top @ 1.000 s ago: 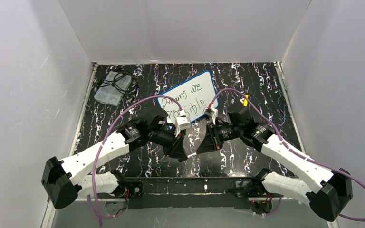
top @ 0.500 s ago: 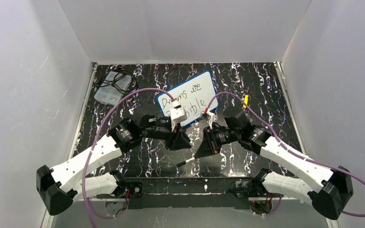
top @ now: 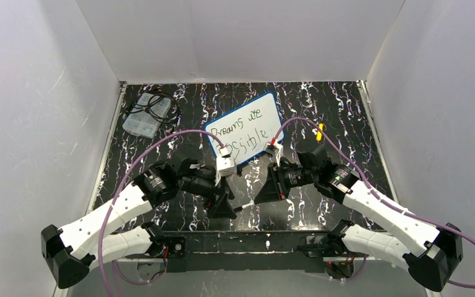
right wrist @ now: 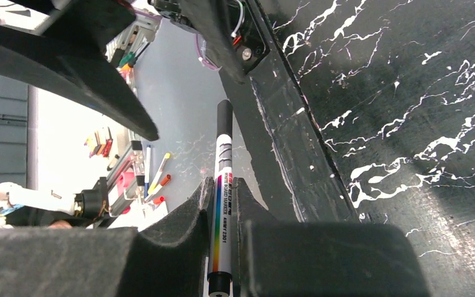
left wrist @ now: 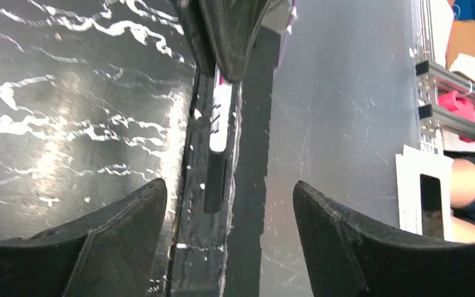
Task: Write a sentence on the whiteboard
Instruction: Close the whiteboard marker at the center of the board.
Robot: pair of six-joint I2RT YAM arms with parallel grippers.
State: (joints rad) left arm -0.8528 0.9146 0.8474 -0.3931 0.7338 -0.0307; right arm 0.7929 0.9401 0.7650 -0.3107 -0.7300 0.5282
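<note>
The whiteboard (top: 245, 126), white with a blue rim, lies tilted at the table's middle back. The sentence (top: 242, 128) runs across it in two slanted rows of dark handwriting. My right gripper (top: 258, 198) (right wrist: 222, 182) hovers near the table's front edge, shut on a white board marker (right wrist: 221, 204). The marker's black capped end (left wrist: 215, 182) points at my left gripper (top: 227, 204) (left wrist: 229, 184). That gripper stands open, with the cap just ahead of its fingertips and untouched.
A clear plastic box of black cables (top: 147, 115) sits at the back left. A small yellow and red object (top: 319, 129) lies right of the board. White walls close in three sides. A black bar (top: 241, 239) runs along the near edge.
My left gripper has opened, let go of the marker's end and drawn back toward the near left. The right gripper still holds the marker in about the same spot.
</note>
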